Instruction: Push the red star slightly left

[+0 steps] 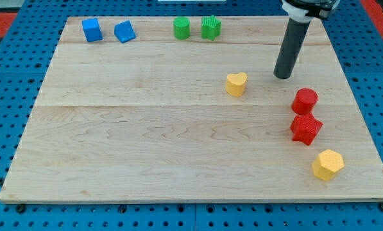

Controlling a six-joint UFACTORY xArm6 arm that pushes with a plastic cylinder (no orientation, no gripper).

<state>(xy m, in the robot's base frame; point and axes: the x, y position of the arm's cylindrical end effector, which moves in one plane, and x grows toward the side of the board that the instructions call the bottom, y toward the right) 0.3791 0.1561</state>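
The red star (305, 129) lies on the wooden board (146, 141) at the view's right, just below a red cylinder (305, 101) that touches or nearly touches it. My tip (282, 76) rests on the board above and a little left of the red cylinder, apart from it. It is well above the red star. A yellow heart (236, 84) lies to the left of my tip.
A yellow hexagon (327, 165) sits below the star near the board's right lower corner. Along the top edge stand a blue cube (92, 29), a blue wedge-like block (124, 31), a green cylinder (181, 28) and a green star-like block (210, 27).
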